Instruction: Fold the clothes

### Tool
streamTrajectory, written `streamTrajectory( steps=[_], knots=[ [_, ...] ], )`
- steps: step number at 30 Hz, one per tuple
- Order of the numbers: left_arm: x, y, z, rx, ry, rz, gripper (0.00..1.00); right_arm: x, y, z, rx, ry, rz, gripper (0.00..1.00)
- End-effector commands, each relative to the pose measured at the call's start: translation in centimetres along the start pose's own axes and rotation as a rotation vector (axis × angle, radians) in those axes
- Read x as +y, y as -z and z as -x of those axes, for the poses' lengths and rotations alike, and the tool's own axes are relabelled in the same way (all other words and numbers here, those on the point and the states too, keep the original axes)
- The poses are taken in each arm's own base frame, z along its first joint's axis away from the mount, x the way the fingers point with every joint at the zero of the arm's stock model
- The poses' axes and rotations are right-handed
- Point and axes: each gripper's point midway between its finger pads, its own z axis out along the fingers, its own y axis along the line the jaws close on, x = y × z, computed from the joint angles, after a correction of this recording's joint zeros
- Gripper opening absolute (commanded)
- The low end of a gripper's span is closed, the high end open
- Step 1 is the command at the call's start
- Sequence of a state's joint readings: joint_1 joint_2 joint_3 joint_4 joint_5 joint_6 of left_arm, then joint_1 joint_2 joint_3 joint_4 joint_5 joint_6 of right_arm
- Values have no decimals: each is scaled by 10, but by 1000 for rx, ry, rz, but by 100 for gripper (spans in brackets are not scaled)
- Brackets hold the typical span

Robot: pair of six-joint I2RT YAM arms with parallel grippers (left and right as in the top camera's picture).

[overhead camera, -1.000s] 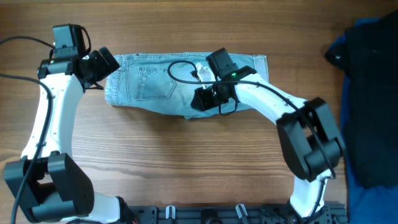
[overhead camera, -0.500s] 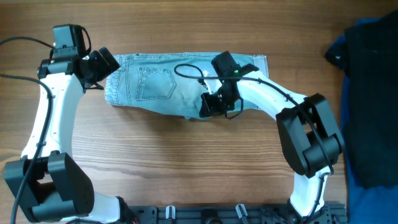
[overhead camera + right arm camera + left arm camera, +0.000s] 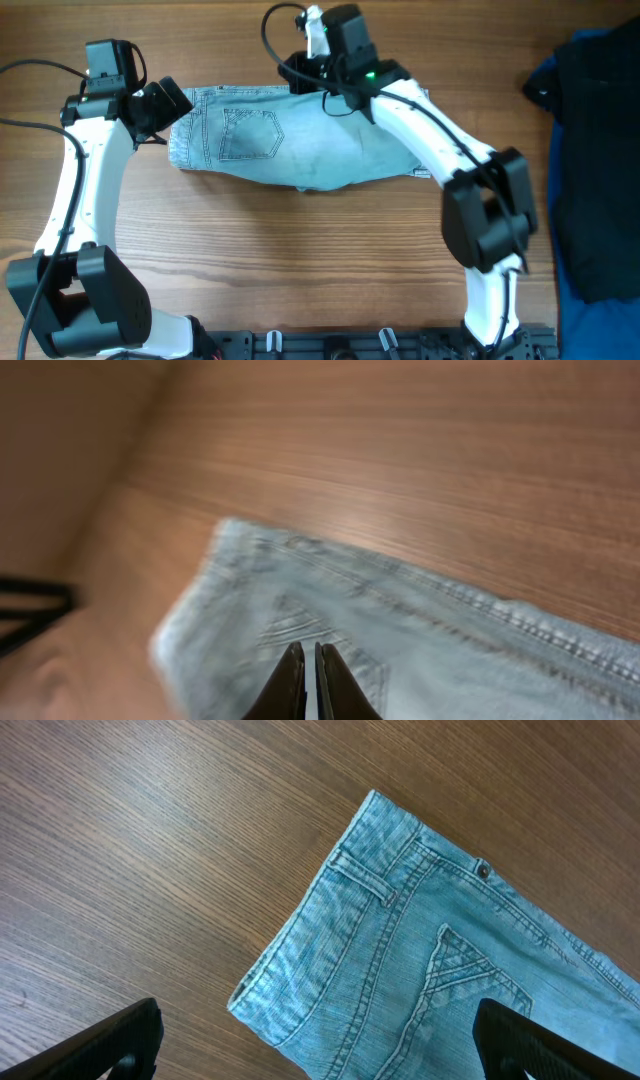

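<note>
One pair of pale blue denim jeans [image 3: 300, 150] lies across the wooden bench [image 3: 300, 260], long axis left to right. Left jaws gape wide and empty beside the waistband end; right jaws, pinched shut on nothing, hang over the far edge

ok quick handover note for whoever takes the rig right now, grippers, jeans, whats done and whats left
Left gripper: open wide, over the waistband end of the jeans, holding nothing.
Right gripper: shut, above the jeans' far edge; no cloth seen in it, though that view is blurred.
Jeans: flat on the table in a long strip, back pocket up, waistband toward the left arm.
Done: they look folded lengthwise.
Left: probably fold the strip end to end into a compact stack.
</note>
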State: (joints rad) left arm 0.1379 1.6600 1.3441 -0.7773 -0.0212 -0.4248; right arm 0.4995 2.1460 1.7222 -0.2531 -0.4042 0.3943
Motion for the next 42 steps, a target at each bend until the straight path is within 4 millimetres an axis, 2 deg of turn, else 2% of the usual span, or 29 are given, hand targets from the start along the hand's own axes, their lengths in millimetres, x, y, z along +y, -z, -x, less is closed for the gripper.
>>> streamTrajectory(
  steps=[1,3,5,7,8,10,11,12,13,14,15,17,19,22,25,27,32,35,40,42],
  knots=[
    [2,-3,1,5,11,4,100,-43,-41,-36,55,-59,-88,6],
    [2,-3,1,5,11,5,100,-64,-59,-53,73,-86,-131,6],
    [2,-3,1,5,11,5,100,-82,-68,-58,56,-103,-188,6],
    [2,-3,1,5,11,4,100,-84,-73,-48,4,-80,-181,6],
    [2,-3,1,4,10,4,100,-76,-72,-31,-56,-52,-151,6],
    [0,-3,4,-11,6,-4,99,-61,-60,-4,-120,-31,-95,13],
    [-2,-1,7,-22,5,-12,99,-50,-38,19,-158,-24,-64,17],
    [-4,1,7,-28,4,-18,99,-48,-18,33,-175,-30,-64,18],
    [-10,7,7,-32,-3,-42,99,-52,17,47,-171,-48,-99,19],
    [-20,13,4,-30,-19,-81,100,-59,46,48,-136,-54,-143,19],
    [-30,18,0,-29,-37,-104,99,-71,86,38,-57,-46,-212,27],
    [-43,19,-9,-19,-73,-120,100,-95,142,13,74,-58,-318,41],
    [-53,19,-15,-18,-101,-131,100,-139,193,-26,212,-202,-501,45],
    [-54,19,-16,-13,-105,-131,100,-179,231,-80,380,-353,-632,50],
    [-53,19,-18,-4,-105,-126,100,-197,235,-111,438,-427,-652,50],
    [-52,19,-20,0,-105,-123,100,-208,223,-136,450,-469,-660,50],
    [-52,19,-20,3,-106,-121,100,-228,199,-168,406,-534,-673,50],
    [-51,19,-22,10,-105,-117,100,-232,180,-176,354,-522,-611,51],
    [-49,18,-24,18,-106,-113,100,-239,166,-187,309,-495,-591,50],
    [-49,18,-24,20,-106,-111,100,-235,160,-193,309,-499,-584,50]
  ],
)
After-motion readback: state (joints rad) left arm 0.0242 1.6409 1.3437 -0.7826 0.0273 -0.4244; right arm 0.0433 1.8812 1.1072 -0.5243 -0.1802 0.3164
